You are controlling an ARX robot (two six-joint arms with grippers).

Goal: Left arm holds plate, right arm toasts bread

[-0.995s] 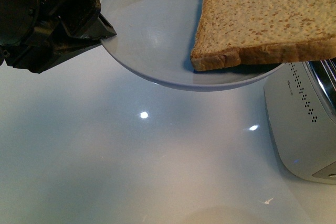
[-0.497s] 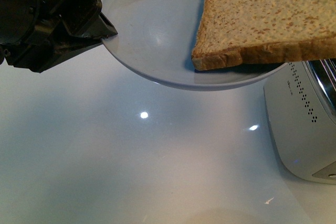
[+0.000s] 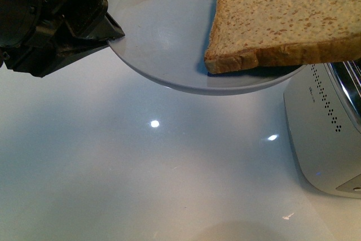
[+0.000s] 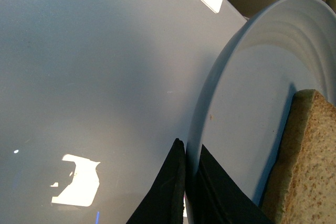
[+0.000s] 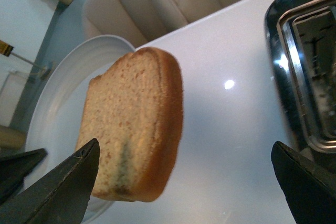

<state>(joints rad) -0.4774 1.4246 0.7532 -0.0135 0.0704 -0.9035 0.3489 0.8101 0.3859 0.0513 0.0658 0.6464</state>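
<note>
Brown wholemeal bread (image 3: 282, 21) lies on the plate (image 3: 163, 32), its near corner touching the glaze and its three o'clock end overhanging the rim above the toaster (image 3: 327, 134). The left claw (image 3: 113, 33) is clamped on the plate's rim at nine o'clock and holds it clear of the bench (image 3: 141, 173). The right claw (image 5: 185, 150) stands wide apart, the slice ahead between its fingers and touched by neither, so I judge the step in hand to be the pickup. To do it well, the right claw should close on the crust edges rather than the soft crumb, squeeze gently so the slice does not fold, and lift clear before swinging toward the slot (image 5: 310, 77). The left arm ought to hold the plate level, since a tilt could slide the bread off. The front view shows the plate in the air and nothing of the right claw. Only the right wrist view shows those parted fingers and the open chrome slot. The left wrist view shows the rim pinched between two dark jaws
</note>
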